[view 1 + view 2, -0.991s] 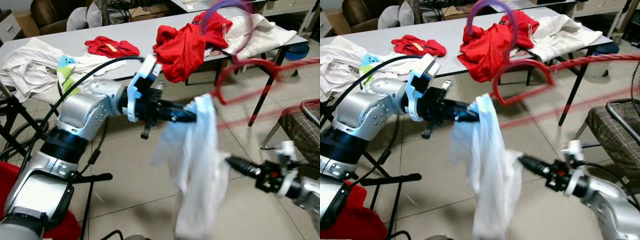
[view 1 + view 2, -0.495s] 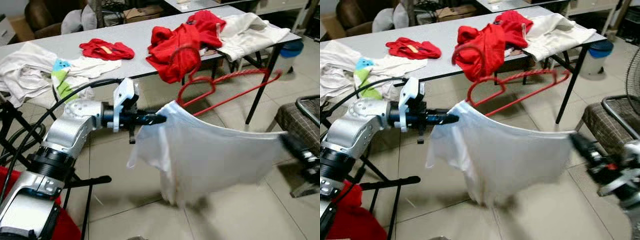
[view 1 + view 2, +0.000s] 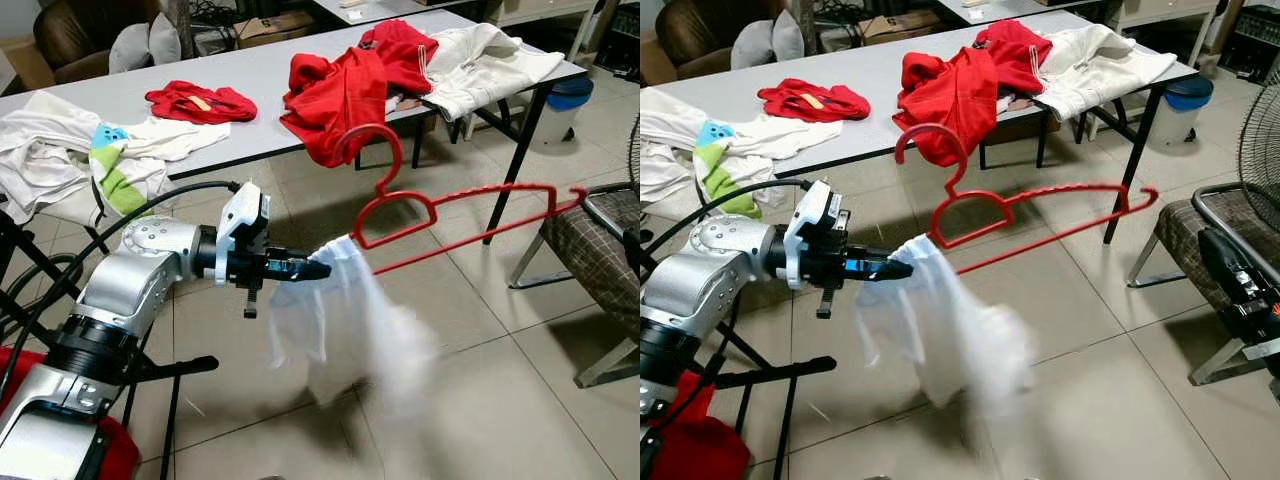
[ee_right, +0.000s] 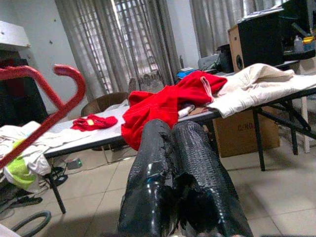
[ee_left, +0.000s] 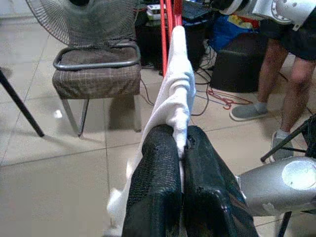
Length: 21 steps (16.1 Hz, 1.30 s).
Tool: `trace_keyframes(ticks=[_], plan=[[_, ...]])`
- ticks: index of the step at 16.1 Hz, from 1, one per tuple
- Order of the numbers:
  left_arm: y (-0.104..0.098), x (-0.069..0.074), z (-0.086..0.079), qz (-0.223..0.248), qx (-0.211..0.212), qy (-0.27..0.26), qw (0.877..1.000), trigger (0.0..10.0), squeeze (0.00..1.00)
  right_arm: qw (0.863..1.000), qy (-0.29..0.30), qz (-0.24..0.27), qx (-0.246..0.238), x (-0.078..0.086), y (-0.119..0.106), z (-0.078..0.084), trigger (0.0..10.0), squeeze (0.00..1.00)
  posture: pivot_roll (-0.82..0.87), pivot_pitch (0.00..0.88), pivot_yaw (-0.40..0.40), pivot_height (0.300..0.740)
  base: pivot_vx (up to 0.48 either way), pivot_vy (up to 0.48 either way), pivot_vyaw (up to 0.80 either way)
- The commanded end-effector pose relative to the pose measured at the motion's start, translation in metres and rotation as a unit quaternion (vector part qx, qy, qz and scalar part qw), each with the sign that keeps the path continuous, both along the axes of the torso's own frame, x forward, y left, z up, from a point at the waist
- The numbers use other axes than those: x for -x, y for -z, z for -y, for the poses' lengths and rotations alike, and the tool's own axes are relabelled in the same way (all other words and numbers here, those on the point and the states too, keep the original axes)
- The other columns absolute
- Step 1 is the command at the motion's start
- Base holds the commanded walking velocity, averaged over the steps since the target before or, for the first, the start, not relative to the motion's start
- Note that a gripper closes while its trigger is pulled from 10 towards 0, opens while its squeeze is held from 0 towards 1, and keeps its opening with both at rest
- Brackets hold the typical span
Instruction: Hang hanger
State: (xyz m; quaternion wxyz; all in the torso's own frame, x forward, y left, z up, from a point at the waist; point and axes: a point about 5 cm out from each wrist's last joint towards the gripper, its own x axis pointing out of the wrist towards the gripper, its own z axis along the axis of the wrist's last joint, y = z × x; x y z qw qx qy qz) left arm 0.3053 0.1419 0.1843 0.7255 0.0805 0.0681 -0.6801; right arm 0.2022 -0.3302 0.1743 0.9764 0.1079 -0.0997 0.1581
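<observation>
Tiled floor (image 3: 480,330) runs under a grey table (image 3: 250,75) strewn with clothes. Left gripper (image 3: 322,270) pinches a white cloth (image 3: 340,320), seemingly draped on the red hanger (image 3: 440,215); right gripper (image 4: 180,148) fingers pressed together, empty.

A grey table (image 3: 255,75) holds red clothes (image 3: 350,85) and white garments (image 3: 490,60).

lower half of white garment (image 3: 345,330) smeared by motion blur; hem and shape unreadable. garment hides near arm end of red hanger (image 3: 455,215), so contact between hanger and left gripper (image 3: 318,270) cannot be confirmed. in left wrist view the cloth covers the gap between the pressed-together fingers (image 5: 153,182); hanger there a thin red sliver cut by top edge. right gripper (image 3: 1215,250) cut by frame edge in right eye view. person's legs (image 5: 289,84) cut off at the thigh. fan (image 3: 1260,130) cropped at edge.
</observation>
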Motion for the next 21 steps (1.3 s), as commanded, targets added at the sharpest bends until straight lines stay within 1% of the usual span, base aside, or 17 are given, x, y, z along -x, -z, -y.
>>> trace_keyframes(ticks=[1, 2, 3, 4, 5, 6, 8, 9, 10, 11, 12, 14, 15, 17, 19, 20, 21], plan=[[-0.005, -0.002, -0.004, 0.018, 0.001, -0.009, 1.0, 0.0, 0.0, 1.0, -0.023, 0.01, 0.008, -0.002, -0.006, -0.007, 0.0, 0.0, -0.16, 0.0, 0.136, 0.74, 0.0, 0.0, 0.0], [-0.01, -0.005, -0.003, 0.023, 0.012, -0.016, 1.0, 0.0, 0.0, 0.998, -0.048, -0.028, 0.034, -0.002, 0.006, -0.018, 8.1, 0.0, -0.16, 0.0, 0.137, 0.74, 0.0, 0.0, 0.0], [-0.012, -0.006, -0.002, 0.024, 0.017, -0.016, 0.999, 0.0, 0.0, 0.996, -0.061, -0.045, 0.044, -0.002, 0.012, -0.024, 9.4, 0.0, -0.16, 0.0, 0.137, 0.74, 0.0, 0.0, 0.0], [-0.016, -0.007, 0.002, 0.027, 0.024, -0.008, 0.999, 0.0, 0.0, 0.989, -0.101, -0.085, 0.065, -0.002, 0.031, -0.043, 10.0, 0.0, -0.16, 0.0, 0.143, 0.74, 0.0, 0.0, 0.0], [-0.018, -0.007, 0.004, 0.029, 0.025, -0.002, 0.999, 0.0, 0.0, 0.986, -0.12, -0.096, 0.063, -0.003, 0.039, -0.054, 10.0, 0.03, -0.17, 0.0, 0.151, 0.74, 0.0, 0.0, 0.0], [-0.02, -0.007, 0.006, 0.029, 0.028, 0.005, 0.999, 0.0, 0.0, 0.984, -0.133, -0.098, 0.062, -0.005, 0.045, -0.064, 10.0, 1.0, -0.17, 0.0, 0.151, 0.74, 0.0, 0.0, 0.0], [-0.023, -0.01, 0.011, 0.041, 0.026, 0.007, 0.999, 0.0, 0.0, 0.977, -0.165, -0.091, 0.098, -0.014, 0.058, -0.096, 10.0, 1.0, -0.17, 0.0, 0.155, 0.74, 0.0, 0.0, 0.0], [-0.024, -0.012, 0.013, 0.049, 0.021, 0.003, 0.999, 0.0, 0.0, 0.974, -0.177, -0.084, 0.113, -0.017, 0.062, -0.108, 10.0, 1.0, -0.16, 0.0, 0.153, 0.74, 0.0, 0.0, 0.0], [-0.025, -0.013, 0.015, 0.057, 0.017, -0.004, 0.998, 0.0, 0.0, 0.97, -0.188, -0.073, 0.135, -0.02, 0.064, -0.121, 10.0, 1.0, -0.16, 0.0, 0.153, 0.74, 0.0, 0.0, 0.0], [-0.025, -0.014, 0.016, 0.06, 0.016, -0.007, 0.998, 0.0, 0.0, 0.969, -0.196, -0.065, 0.138, -0.02, 0.063, -0.129, 10.0, 1.0, -0.16, 0.0, 0.143, 0.74, 0.0, 0.0, 0.0], [-0.025, -0.015, 0.019, 0.067, 0.019, -0.018, 0.997, 0.0, 0.0, 0.966, -0.21, -0.042, 0.141, -0.021, 0.058, -0.146, 10.0, 1.0, -0.15, 0.0, 0.137, 0.74, 0.0, 0.0, 0.0], [-0.025, -0.015, 0.022, 0.07, 0.029, -0.025, 0.997, 0.0, 0.0, 0.966, -0.212, -0.017, 0.144, -0.023, 0.053, -0.16, 10.0, 1.0, -0.14, 0.0, 0.129, 0.74, 0.0, 0.0, 0.0], [-0.027, -0.012, 0.027, 0.065, 0.047, -0.018, 0.997, 0.0, 0.0, 0.967, -0.215, -0.001, 0.139, -0.026, 0.052, -0.168, 10.0, 1.0, -0.14, 0.0, 0.128, 0.74, 0.0, 0.0, 0.0], [-0.029, -0.009, 0.03, 0.06, 0.06, -0.005, 0.996, 0.0, 0.0, 0.963, -0.228, 0.005, 0.144, -0.028, 0.054, -0.173, 10.0, 1.0, -0.14, 0.0, 0.129, 0.74, 0.0, 0.0, 0.0], [-0.031, -0.004, 0.033, 0.054, 0.069, 0.018, 0.996, 0.0, 0.0, 0.959, -0.231, 0.007, 0.164, -0.034, 0.057, -0.178, 10.0, 1.0, -0.14, 0.0, 0.127, 0.74, 0.0, 0.0, 0.0], [-0.031, -0.004, 0.033, 0.052, 0.064, 0.026, 0.996, 0.0, 0.0, 0.961, -0.205, 0.026, 0.187, -0.042, 0.052, -0.177, 10.0, 1.0, -0.13, 0.0, 0.123, 0.74, 0.0, 0.0, 0.0], [-0.031, -0.005, 0.033, 0.052, 0.063, 0.027, 0.996, 0.0, 0.0, 0.96, -0.206, 0.031, 0.187, -0.043, 0.05, -0.178, 10.0, 1.0, -0.13, 0.0, 0.123, 0.74, 0.0, 0.0, 0.0]])
